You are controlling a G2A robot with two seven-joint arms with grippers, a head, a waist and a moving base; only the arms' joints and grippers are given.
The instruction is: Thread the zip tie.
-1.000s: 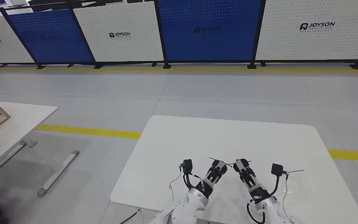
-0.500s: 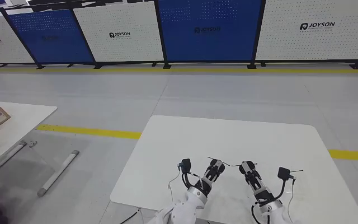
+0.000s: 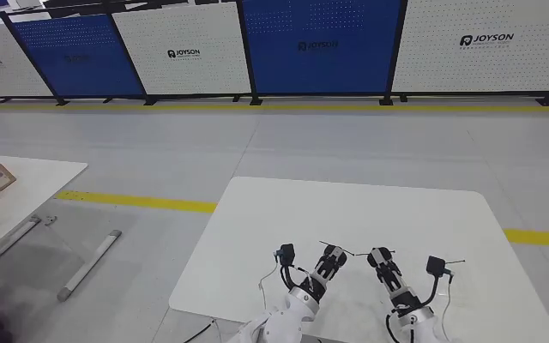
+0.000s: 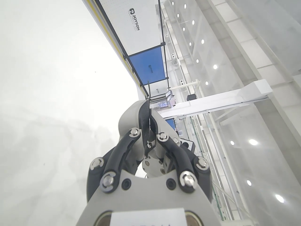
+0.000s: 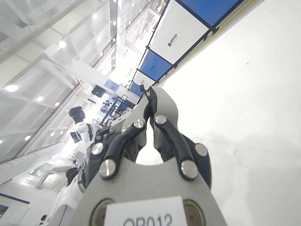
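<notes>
Table (image 3: 360, 206); left claw (image 4: 147, 109) seemingly on tie (image 4: 149, 90)

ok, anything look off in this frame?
Nothing stands out. The left gripper is shut on the zip tie tail, and the right gripper is shut just below the zip tie head. Tail and head are apart above the white table, not yet threaded. No kink or damage is visible.
</notes>
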